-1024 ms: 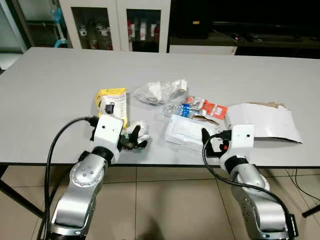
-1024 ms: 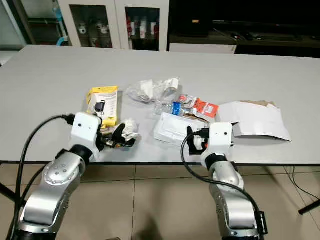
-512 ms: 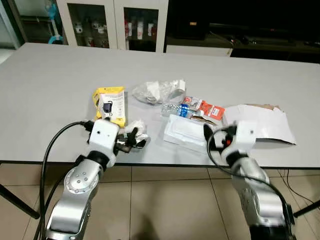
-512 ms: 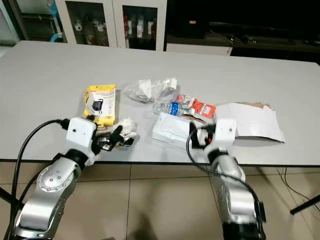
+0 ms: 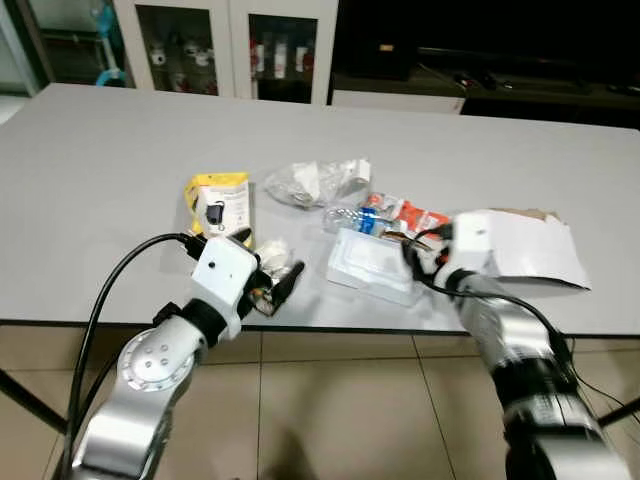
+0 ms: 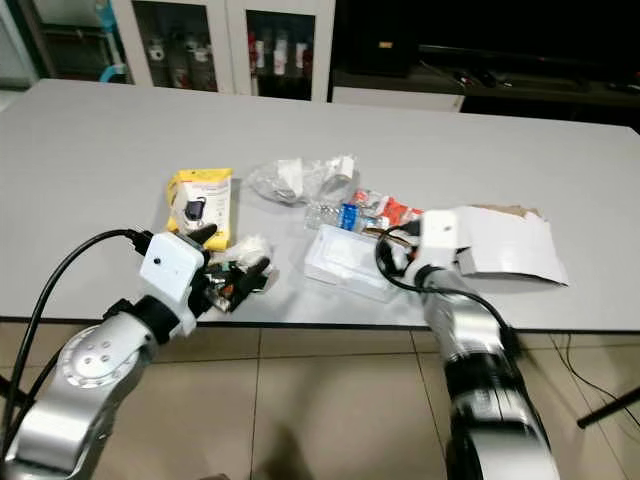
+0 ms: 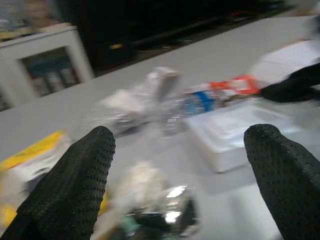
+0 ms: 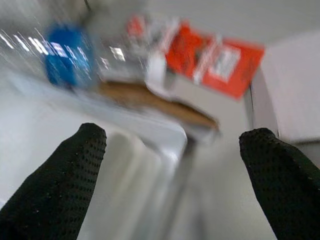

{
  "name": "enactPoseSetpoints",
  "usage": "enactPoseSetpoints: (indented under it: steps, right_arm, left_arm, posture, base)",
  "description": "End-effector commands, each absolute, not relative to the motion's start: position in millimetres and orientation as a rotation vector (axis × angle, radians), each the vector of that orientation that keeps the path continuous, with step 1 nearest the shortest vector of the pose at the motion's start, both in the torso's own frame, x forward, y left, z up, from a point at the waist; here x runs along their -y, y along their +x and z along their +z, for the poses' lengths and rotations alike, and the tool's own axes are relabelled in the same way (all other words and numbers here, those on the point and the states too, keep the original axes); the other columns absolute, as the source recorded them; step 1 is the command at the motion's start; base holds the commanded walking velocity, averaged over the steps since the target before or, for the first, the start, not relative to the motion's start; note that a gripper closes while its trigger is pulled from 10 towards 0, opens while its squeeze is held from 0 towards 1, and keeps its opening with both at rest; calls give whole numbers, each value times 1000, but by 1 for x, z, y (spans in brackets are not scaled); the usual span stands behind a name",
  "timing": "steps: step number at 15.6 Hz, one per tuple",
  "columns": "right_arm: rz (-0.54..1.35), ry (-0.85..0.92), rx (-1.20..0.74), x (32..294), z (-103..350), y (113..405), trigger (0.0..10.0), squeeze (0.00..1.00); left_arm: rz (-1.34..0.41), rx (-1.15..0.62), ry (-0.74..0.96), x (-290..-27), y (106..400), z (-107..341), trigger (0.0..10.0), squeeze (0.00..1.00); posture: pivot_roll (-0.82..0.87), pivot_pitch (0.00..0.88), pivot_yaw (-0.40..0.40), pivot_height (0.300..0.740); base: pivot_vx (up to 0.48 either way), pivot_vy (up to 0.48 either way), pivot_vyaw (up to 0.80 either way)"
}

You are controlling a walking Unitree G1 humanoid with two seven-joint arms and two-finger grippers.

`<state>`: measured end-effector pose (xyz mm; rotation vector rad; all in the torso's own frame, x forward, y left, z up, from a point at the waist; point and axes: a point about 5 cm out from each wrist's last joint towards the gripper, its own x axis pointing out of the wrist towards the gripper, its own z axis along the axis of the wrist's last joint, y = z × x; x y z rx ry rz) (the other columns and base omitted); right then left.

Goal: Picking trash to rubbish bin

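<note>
Nearest to us, we are holding our left gripper (image 5: 278, 283) at the front edge of the grey table (image 5: 100, 160), its two black fingers (image 7: 70, 185) spread wide. Just in front of them a crumpled white and silvery wad of trash (image 7: 150, 200) is lying on the tabletop; whether the fingers are touching it we cannot tell, since the wrist picture is blurred.

To the right, we are reaching our right gripper (image 5: 415, 262) over the near corner of a white foam tray (image 5: 372, 262). Its fingers (image 8: 55, 185) are also standing wide apart, closed on nothing, with the tray's edge lying between them below.

Just behind the left gripper a yellow packet (image 5: 222, 203) is lying flat. Beside the right arm a white paper envelope (image 5: 530, 245) is resting with a brown edge showing at its far side.

Behind the tray a squashed clear bottle with a blue label (image 5: 358, 218) is lying next to red and white wrappers (image 5: 415, 214). A little further back a crumpled clear plastic bag (image 5: 315, 180) with white scraps inside is sitting near the middle of the table.

Beyond the far edge we are looking at a white cabinet with glass doors (image 5: 230, 45) and a dark low unit (image 5: 480, 60) to its right.
</note>
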<state>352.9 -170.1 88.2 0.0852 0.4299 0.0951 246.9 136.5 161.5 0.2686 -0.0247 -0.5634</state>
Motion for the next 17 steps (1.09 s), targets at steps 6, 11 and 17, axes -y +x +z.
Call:
enactPoseSetpoints:
  steps: [6, 11, 17]
  right_arm:
    - [30, 121, -605, 182, 74, 355, 10000, 0]
    - [16, 214, -693, 199, 64, 347, 0, 0]
    - [25, 280, -739, 209, 53, 337, 0, 0]
  left_arm:
    - [-781, 14, 239, -113, 231, 171, 10000, 0]
    - [-775, 3, 259, -114, 233, 172, 10000, 0]
    - [-761, -2, 259, -113, 235, 170, 10000, 0]
  posture:
    - [35, 0, -98, 740]
    - [40, 0, -109, 740]
    - [28, 0, -117, 740]
  base:
    - [0, 0, 0]
    - [0, 0, 0]
    - [0, 0, 0]
